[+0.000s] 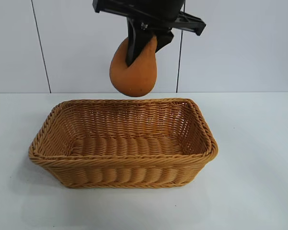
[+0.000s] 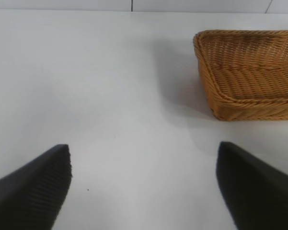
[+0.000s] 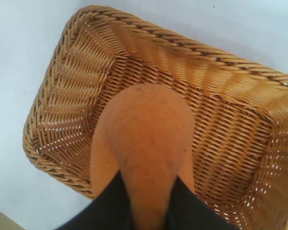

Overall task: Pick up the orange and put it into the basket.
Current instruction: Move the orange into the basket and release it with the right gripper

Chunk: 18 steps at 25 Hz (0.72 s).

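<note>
The orange [image 1: 134, 74], dull orange-brown and teardrop-shaped, hangs in the air above the back rim of the basket [image 1: 124, 160]. My right gripper [image 1: 144, 53] comes down from the top of the exterior view and is shut on the orange's narrow upper end. In the right wrist view the orange [image 3: 144, 129] sits between the black fingers [image 3: 108, 208] of the right gripper [image 3: 148, 203], directly over the basket's [image 3: 52, 86] woven inside. My left gripper [image 2: 144, 148] stands open over bare table, off to the side of the basket [image 2: 249, 72], with nothing between its fingers.
The white table [image 1: 259, 143] spreads around the basket on all sides. A pale panelled wall [image 1: 62, 43] rises behind it. The basket holds nothing.
</note>
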Each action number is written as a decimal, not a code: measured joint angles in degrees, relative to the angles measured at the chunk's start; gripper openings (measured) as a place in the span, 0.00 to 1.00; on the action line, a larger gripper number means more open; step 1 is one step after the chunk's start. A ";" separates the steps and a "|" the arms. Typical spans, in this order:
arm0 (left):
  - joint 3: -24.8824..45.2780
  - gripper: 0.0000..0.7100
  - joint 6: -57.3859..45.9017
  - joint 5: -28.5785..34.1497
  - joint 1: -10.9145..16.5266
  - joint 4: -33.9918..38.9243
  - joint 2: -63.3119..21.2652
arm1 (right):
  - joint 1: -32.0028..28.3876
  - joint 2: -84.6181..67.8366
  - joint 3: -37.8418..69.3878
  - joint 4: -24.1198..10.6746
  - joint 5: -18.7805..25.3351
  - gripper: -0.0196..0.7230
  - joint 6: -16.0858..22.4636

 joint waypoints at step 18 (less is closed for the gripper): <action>0.00 0.83 0.00 0.00 0.00 0.00 0.00 | 0.00 14.73 0.00 1.19 -4.35 0.16 -1.15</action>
